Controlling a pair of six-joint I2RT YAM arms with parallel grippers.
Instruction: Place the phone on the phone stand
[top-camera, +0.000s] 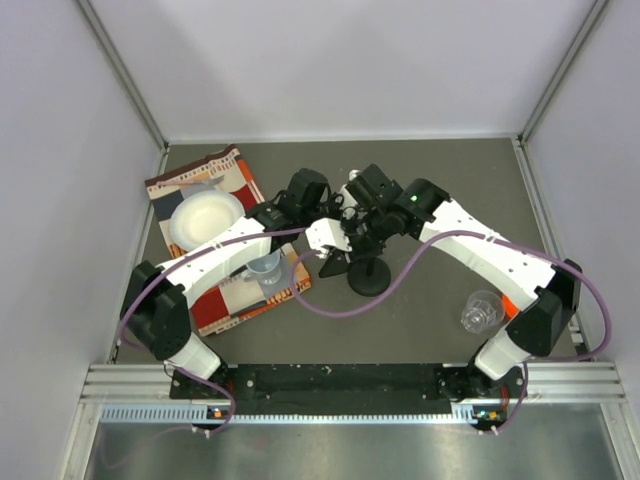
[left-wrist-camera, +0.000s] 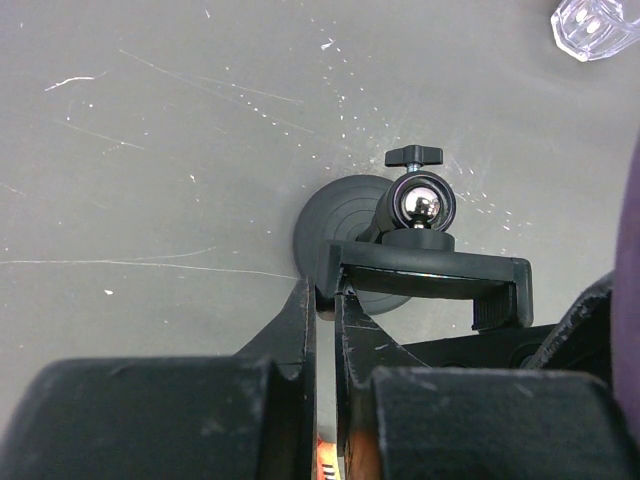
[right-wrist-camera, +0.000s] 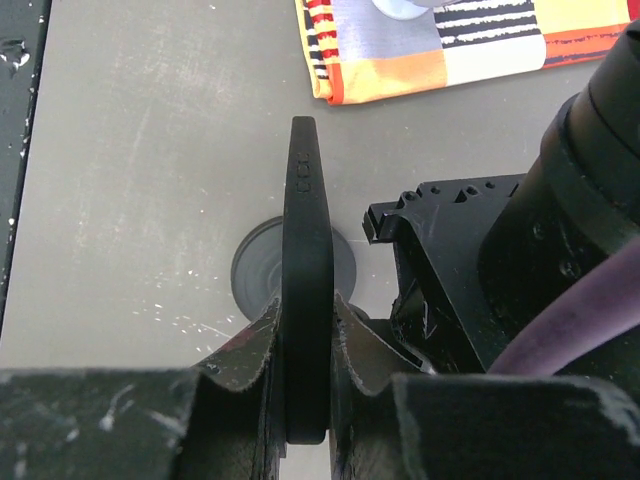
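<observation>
The phone stand (left-wrist-camera: 335, 225) has a round disc base, a shiny ball joint and a black clamp bracket (left-wrist-camera: 430, 272); it stands mid-table in the top view (top-camera: 368, 278). My left gripper (left-wrist-camera: 325, 297) is shut on the bracket's left end, and it shows in the top view (top-camera: 338, 255). My right gripper (right-wrist-camera: 305, 322) is shut on the phone (right-wrist-camera: 305, 230), a thin black slab seen edge-on and held upright above the stand's base (right-wrist-camera: 250, 270). In the top view the right gripper (top-camera: 365, 225) is just behind the stand.
An orange-checked cloth (top-camera: 225, 300) at the left carries a white bowl (top-camera: 205, 220) and a clear cup (top-camera: 265, 268). A clear glass (top-camera: 482, 310) lies on the table at the right, also in the left wrist view (left-wrist-camera: 595, 20). Grey walls enclose the table.
</observation>
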